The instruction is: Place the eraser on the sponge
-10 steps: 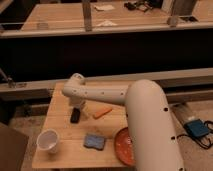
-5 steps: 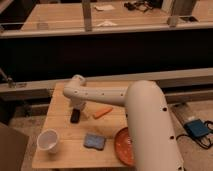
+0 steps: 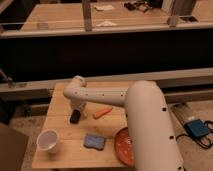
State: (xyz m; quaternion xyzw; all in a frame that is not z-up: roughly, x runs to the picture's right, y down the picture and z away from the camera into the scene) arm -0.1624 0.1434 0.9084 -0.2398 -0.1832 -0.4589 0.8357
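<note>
The eraser [image 3: 75,117], a small black block, lies on the left half of the wooden table [image 3: 59,97]. My gripper [image 3: 76,108] hangs at the end of the white arm directly over it, down at the eraser's top end. The arm's wrist covers where they meet, so I cannot tell whether they touch. The sponge [image 3: 94,142], a small blue pad, lies flat nearer the table's front edge, to the right of the eraser and apart from it.
An orange flat stick [image 3: 102,112] lies just right of the eraser. A white cup [image 3: 48,140] stands at the front left, and a round orange plate [image 3: 124,147] sits at the front right, partly behind my arm. A blue device [image 3: 198,129] lies on the floor at right.
</note>
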